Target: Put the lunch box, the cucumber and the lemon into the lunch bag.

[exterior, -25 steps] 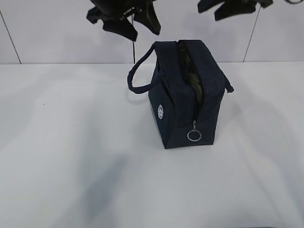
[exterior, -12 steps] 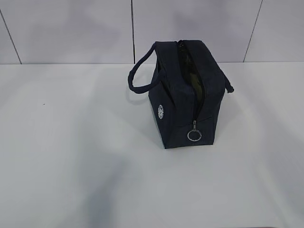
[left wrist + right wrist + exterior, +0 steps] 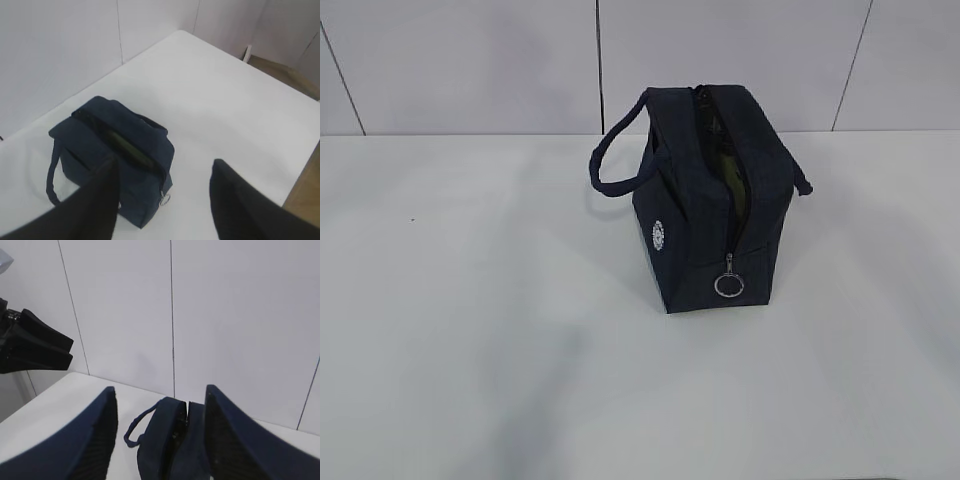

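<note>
The dark navy lunch bag (image 3: 695,235) stands on the white table, its top zipper open, ring pull (image 3: 728,285) hanging at the near end. A strip of green (image 3: 735,190) shows in the slot; I cannot tell which item it is. No lunch box, cucumber or lemon shows on the table. My left gripper (image 3: 165,165) is open and empty, high above the bag (image 3: 100,140). My right gripper (image 3: 160,389) is open and empty, high above the bag (image 3: 167,440). Neither gripper shows in the exterior view.
A loop handle (image 3: 610,170) sticks out on the bag's left side. A tiled white wall (image 3: 470,60) stands behind the table. The table's edge (image 3: 300,170) and a wooden floor show in the left wrist view. The other arm's black body (image 3: 30,347) hangs at the left.
Both grippers, at the top edge of the exterior view a second ago, have risen out of it. The bag has not moved.
</note>
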